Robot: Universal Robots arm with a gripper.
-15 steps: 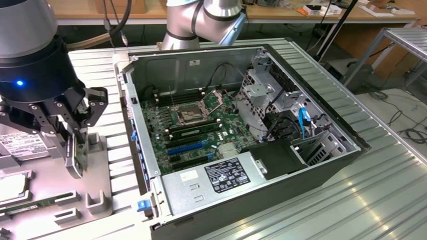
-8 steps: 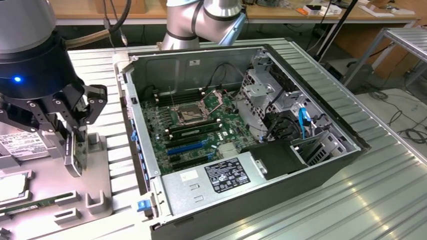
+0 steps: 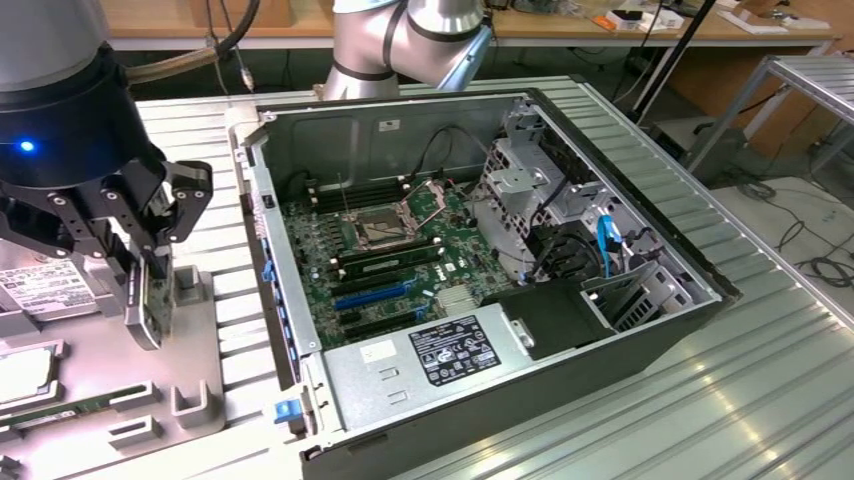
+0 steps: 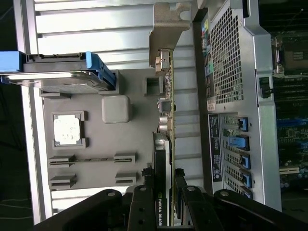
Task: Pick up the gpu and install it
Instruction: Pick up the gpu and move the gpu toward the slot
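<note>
The gpu (image 3: pixel 147 305) is a thin dark board with a silver end bracket. It hangs upright, edge-on, well above the grey holder tray (image 3: pixel 160 380) at the exterior view's left. My gripper (image 3: pixel 140 255) is shut on it from above. In the wrist view the gpu (image 4: pixel 169 120) runs between the two black fingers (image 4: pixel 144 204), and my gripper (image 4: pixel 166 199) grips its fan end. The bracket (image 4: pixel 166 29) points away from me. The card does not touch the tray. The open computer case (image 3: pixel 287 330) lies just to the exterior view's right of the card.
The case holds a motherboard with blue and black expansion slots (image 3: pixel 374 295), a power supply (image 3: pixel 441 350) and a drive cage (image 3: pixel 534 190). On the tray lie a silver hard drive (image 4: pixel 62 79), a processor chip (image 4: pixel 66 130) and a green memory stick (image 3: pixel 67 410). The case's back wall (image 4: pixel 236 96) stands close beside the card.
</note>
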